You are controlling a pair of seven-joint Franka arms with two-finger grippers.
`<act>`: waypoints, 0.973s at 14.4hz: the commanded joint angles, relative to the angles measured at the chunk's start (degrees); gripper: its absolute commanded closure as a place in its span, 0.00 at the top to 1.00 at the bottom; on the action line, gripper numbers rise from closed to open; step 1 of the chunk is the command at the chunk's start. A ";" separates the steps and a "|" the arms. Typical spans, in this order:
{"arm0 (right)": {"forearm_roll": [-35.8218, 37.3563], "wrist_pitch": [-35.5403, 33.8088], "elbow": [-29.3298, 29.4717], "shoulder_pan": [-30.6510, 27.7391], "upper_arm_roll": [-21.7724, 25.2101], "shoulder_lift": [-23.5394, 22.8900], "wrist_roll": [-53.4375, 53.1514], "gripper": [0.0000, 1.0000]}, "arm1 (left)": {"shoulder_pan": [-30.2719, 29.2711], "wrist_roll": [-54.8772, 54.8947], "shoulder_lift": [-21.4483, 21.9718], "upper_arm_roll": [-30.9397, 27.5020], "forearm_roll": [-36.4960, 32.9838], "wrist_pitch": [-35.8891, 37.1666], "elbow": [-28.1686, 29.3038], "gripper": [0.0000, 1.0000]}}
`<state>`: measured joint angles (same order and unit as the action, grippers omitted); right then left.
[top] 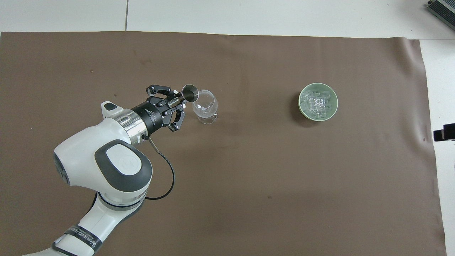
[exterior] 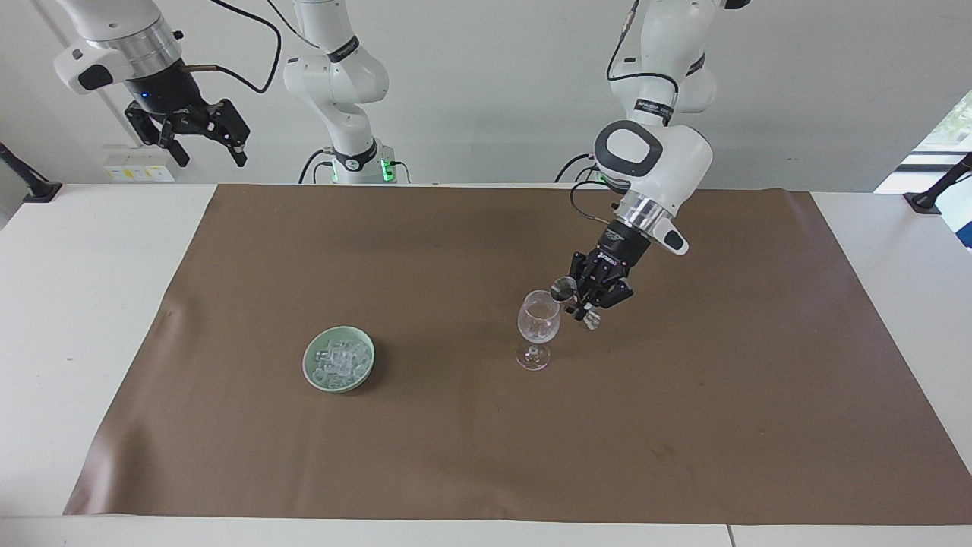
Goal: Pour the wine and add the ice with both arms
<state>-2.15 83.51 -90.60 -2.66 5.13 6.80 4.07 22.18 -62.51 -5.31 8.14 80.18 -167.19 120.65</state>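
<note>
Left claw (exterior: 586, 301) is clamped on a metal jigger (top: 190, 93), tilted at the wine glass (exterior: 538, 319) rim. Only the facing view fully shows the right claw (exterior: 199, 137), raised, apparently open, waiting. Ice (top: 317, 103) sits in a green bowl (top: 331, 112) toward the right arm's end.

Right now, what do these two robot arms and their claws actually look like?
Both arms are glossy white, built of rounded jointed segments. The left arm has a dark grey oval patch on its elbow housing, a black lettered band lower down, and a silver ribbed wrist ring. A thin black cable loops from that wrist. The left gripper and right gripper are black, skeletal linkages with two fingers each.
</note>
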 commanded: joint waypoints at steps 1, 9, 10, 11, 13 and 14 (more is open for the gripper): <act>0.13 -0.46 -0.19 -0.24 -0.21 0.67 0.59 1.00 | 1.37 -0.34 -1.11 -0.75 -2.56 -2.61 -1.20 0.00; 0.13 -0.46 -0.19 -0.24 -0.21 0.67 0.59 1.00 | 2.43 -0.25 -2.25 -0.75 -6.24 -5.69 -2.35 0.00; 0.13 -0.46 -0.19 -0.24 -0.21 0.67 0.59 1.00 | 2.51 -0.33 -2.25 -0.75 -7.39 -5.77 -2.35 0.00; 0.13 -0.46 -0.19 -0.24 -0.21 0.67 0.59 1.00 | 2.51 -0.25 -2.25 -0.75 -7.58 -5.86 -2.35 0.00; 0.13 -0.46 -0.19 -0.24 -0.21 0.67 0.59 1.00 | 2.51 -0.25 -2.51 -0.75 -7.84 -6.74 -2.35 0.00; 0.13 -0.46 -0.19 -0.24 -0.21 0.67 0.59 1.00 | 2.60 -0.25 -2.60 -0.84 -8.89 -6.74 -2.35 0.00</act>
<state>-2.15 83.51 -90.60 -2.66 5.13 6.80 4.07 23.53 -62.46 -6.88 8.14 73.02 -172.22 119.39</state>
